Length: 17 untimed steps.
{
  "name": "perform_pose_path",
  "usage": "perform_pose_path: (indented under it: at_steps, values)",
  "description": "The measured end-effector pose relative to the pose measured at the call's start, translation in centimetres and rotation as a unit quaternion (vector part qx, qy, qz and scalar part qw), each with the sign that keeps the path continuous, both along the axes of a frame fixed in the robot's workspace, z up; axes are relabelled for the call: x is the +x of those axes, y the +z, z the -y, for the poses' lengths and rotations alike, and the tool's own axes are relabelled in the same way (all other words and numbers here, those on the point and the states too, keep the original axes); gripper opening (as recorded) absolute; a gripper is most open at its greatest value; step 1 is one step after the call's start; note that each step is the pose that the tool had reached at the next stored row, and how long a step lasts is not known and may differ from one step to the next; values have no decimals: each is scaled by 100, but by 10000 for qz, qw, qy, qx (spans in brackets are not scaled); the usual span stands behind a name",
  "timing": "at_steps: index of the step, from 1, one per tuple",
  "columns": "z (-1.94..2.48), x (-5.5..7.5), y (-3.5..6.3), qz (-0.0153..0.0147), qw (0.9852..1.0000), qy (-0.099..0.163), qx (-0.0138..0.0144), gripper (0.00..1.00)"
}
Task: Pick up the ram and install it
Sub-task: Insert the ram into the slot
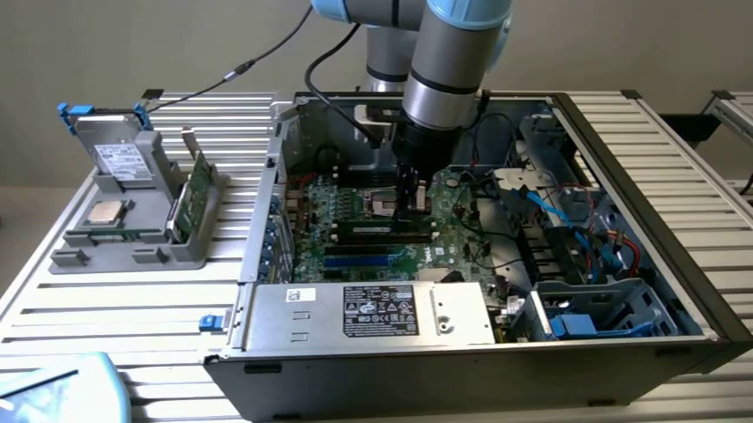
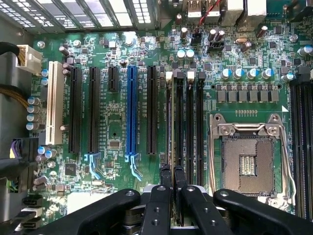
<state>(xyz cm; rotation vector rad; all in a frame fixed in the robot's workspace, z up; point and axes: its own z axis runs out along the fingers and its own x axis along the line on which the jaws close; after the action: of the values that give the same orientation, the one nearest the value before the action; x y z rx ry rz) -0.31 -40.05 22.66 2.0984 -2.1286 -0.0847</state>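
My gripper (image 1: 412, 210) reaches down into the open computer case (image 1: 659, 220), over the black memory slots (image 2: 193, 127) beside the empty processor socket (image 2: 247, 164). In the wrist view the two black fingertips (image 2: 166, 177) stand almost together. The ram (image 2: 169, 122) shows edge-on as a thin strip running away from between them, along the outermost memory slot. In the exterior view the ram (image 1: 376, 231) is a long dark stick lying in line with the slots just under the fingers. I cannot tell how deep it sits in the slot.
A grey holder (image 1: 130, 242) on the exterior view's left carries a hard drive (image 1: 118, 159), a silver processor chip (image 1: 108, 211) and an upright green card (image 1: 194, 198). The power supply (image 1: 370, 313) fills the case front. Loose cables (image 1: 553, 207) lie to the right. Expansion slots, one blue (image 2: 131, 112), flank the memory slots.
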Motion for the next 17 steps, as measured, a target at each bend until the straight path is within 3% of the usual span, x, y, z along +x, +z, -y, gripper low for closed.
perform_pose_path:
  at_steps: [17]
  values:
    - [0, 11, -8, 0, 10000, -36, -14, 13]
